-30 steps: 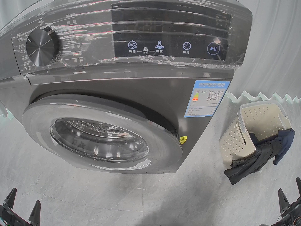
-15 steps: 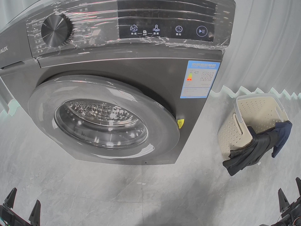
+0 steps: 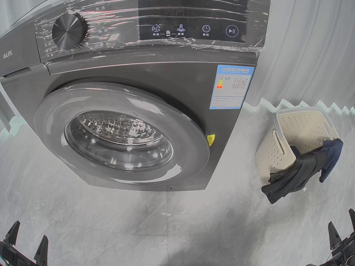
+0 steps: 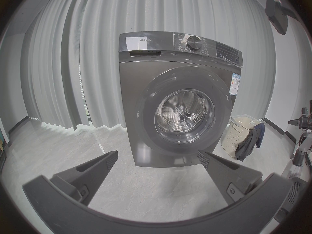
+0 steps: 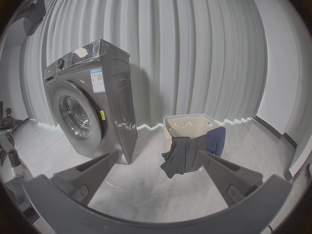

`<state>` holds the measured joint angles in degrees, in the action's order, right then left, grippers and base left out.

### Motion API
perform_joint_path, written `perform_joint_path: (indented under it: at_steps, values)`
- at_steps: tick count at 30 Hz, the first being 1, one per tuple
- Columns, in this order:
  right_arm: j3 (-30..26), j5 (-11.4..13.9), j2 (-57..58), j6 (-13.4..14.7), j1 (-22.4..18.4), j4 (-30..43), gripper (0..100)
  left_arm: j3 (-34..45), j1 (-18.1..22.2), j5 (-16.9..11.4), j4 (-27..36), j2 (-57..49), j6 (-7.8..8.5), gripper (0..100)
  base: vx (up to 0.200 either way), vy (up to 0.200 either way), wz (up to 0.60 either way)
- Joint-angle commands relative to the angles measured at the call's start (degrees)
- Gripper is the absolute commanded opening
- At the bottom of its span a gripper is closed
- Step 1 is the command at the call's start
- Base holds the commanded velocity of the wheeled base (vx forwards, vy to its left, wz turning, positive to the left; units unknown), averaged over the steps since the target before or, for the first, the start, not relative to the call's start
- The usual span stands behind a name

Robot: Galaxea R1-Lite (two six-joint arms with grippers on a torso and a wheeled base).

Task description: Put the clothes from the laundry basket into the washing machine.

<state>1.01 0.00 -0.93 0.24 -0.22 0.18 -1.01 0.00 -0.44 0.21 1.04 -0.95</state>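
End effectors first. The left end effector and right end effector both sit low at the near edge of the head view, jaws spread wide and nothing in either. They hang over bare grey floor, well apart from everything I need to handle.

Past the floor stands the washing machine, facing me. Its round door looks shut from all three cameras, with the drum visible through the glass.

The laundry basket is on the floor just beside the machine, on my right. The clothes are in it: a black garment draped over the near rim with its tail on the floor, and a blue garment hanging over the rim beside it and touching it. A pale curtain closes off the back.

Judgement: task at its start, nothing loaded, nothing grasped.

Next move as I read it: the door has to come open before any cloth goes in. The left arm is the nearer one for that. The right arm suits the basket, taking the black garment at the rim, where the fold stands proud.
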Motion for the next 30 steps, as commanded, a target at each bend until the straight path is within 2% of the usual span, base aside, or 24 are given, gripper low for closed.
perform_joint_path:
  at_steps: [1,15,30]
  values:
    - [-0.9,0.0,0.8,0.0,0.0,0.0,100,0.8,0.0,0.0,0.0,-1.0,-0.02,100,0.000,0.200,0.00]
    - [-0.9,0.0,0.8,0.0,0.0,0.0,100,0.8,0.0,0.0,0.0,-1.0,-0.02,100,0.000,0.200,0.00]
    - [-0.9,0.0,0.8,0.0,0.0,0.0,100,0.8,0.0,0.0,0.0,-1.0,-0.02,100,0.000,0.000,0.00]
